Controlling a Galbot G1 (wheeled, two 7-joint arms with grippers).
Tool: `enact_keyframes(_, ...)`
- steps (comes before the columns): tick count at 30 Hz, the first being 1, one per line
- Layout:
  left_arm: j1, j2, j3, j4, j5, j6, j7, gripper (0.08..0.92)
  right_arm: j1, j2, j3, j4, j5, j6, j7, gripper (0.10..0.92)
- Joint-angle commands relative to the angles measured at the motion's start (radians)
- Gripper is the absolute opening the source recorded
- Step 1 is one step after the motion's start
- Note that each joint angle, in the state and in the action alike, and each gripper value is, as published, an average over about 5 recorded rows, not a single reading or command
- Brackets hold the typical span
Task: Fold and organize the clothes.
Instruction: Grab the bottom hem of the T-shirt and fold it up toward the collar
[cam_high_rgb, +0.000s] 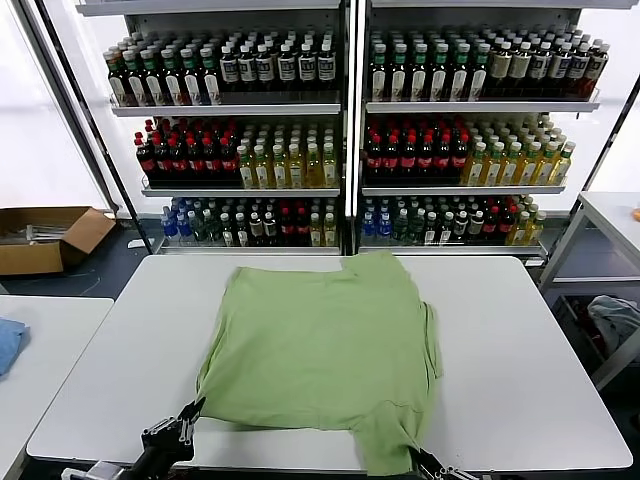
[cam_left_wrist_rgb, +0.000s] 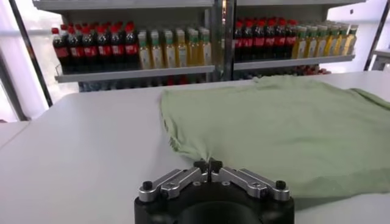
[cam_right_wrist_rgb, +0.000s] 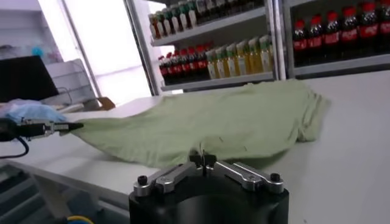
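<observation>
Both grippers sit at the near edge of the surface (cam_high_rgb: 520, 330), each with its jaws together on a near part of the shirt (cam_high_rgb: 325, 350). The left gripper (cam_high_rgb: 188, 413) pinches the near left corner; in the left wrist view the cloth gathers into a small tuck right at the closed tips (cam_left_wrist_rgb: 208, 164). The right gripper (cam_high_rgb: 418, 462) pinches the strip of fabric that hangs over the near edge, and the right wrist view shows its tips (cam_right_wrist_rgb: 205, 159) meeting on green cloth. The shirt lies spread across the middle of the surface, plain side up, mostly flat with light wrinkles along its right side. As I judge it, folding has barely started: the garment is laid out and gripped at two near points, but no clean fold shows, so every fold and the final tidy placement remain to be done.
</observation>
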Motion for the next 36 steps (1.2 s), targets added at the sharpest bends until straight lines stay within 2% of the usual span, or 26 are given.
enact_keyframes(1, 0.086, 0.000, -0.042, -0.082, -0.005, 0.000, -0.004, 0.088, -0.019, 0.003, 0.014, 0.012, 0.066, 0.039, -0.046, 0.107)
enact_keyframes(10, -0.049, 0.099, -0.019, -0.026, -0.134, 0.002, 0.009, 0.088, 0.274, 0.063, -0.009, -0.040, 0.251, -0.119, 0.095, 0.107)
enact_keyframes(19, -0.314, 0.131, 0.039, 0.159, -0.366, 0.013, -0.040, 0.088, 0.563, 0.037, -0.011, -0.176, 0.329, -0.211, 0.207, 0.107)
enact_keyframes(23, -0.441, 0.139, 0.098, 0.267, -0.405, 0.034, -0.053, 0.088, 0.656, 0.013, -0.055, -0.254, 0.305, -0.220, 0.227, 0.107)
enact_keyframes(31, -0.665, 0.135, 0.222, 0.466, -0.403, 0.064, -0.070, 0.088, 0.790, 0.008, -0.169, -0.423, 0.144, -0.219, 0.234, 0.123)
enact_keyframes(36, -0.725, 0.138, 0.245, 0.553, -0.393, 0.074, -0.088, 0.134, 0.782, 0.003, -0.197, -0.442, 0.057, -0.241, 0.240, 0.250)
